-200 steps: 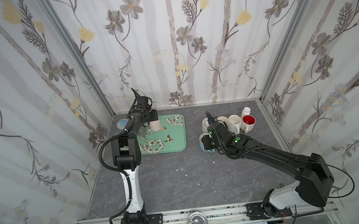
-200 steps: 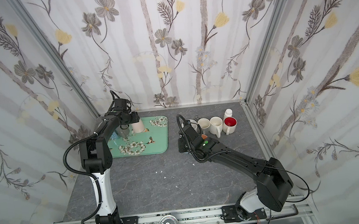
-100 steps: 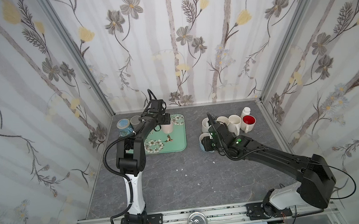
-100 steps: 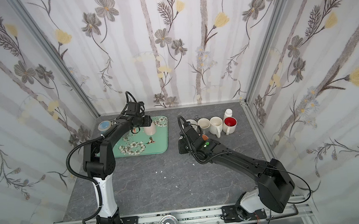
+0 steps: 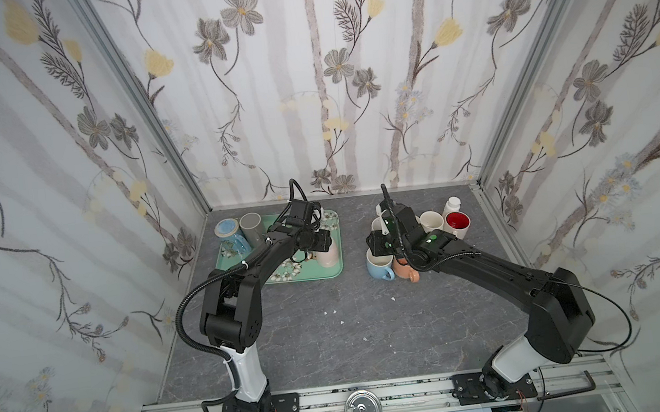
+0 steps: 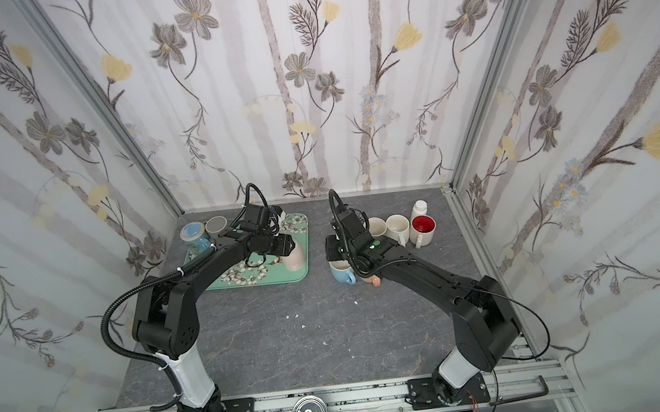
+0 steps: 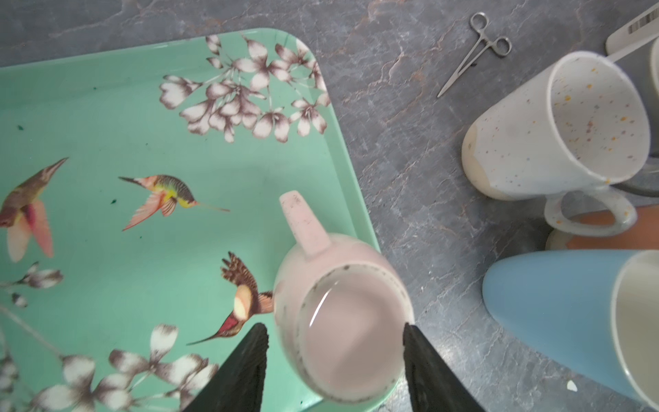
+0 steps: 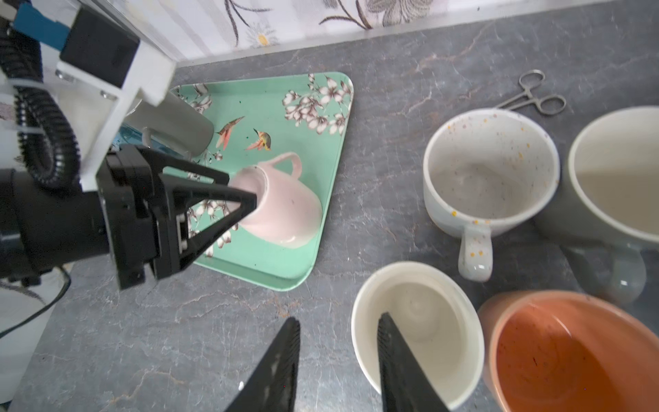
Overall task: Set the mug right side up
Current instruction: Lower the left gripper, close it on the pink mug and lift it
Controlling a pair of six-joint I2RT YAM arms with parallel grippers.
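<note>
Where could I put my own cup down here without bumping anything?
Best: the wide bare tabletop in front of the tray and the blue mug. The strip between tray and blue mug is narrow. Crowded: around the red-lined mug, and the tray corner with the grey mug.

Bright, even light; soft shadows; blurry wrist-view edges.
</note>
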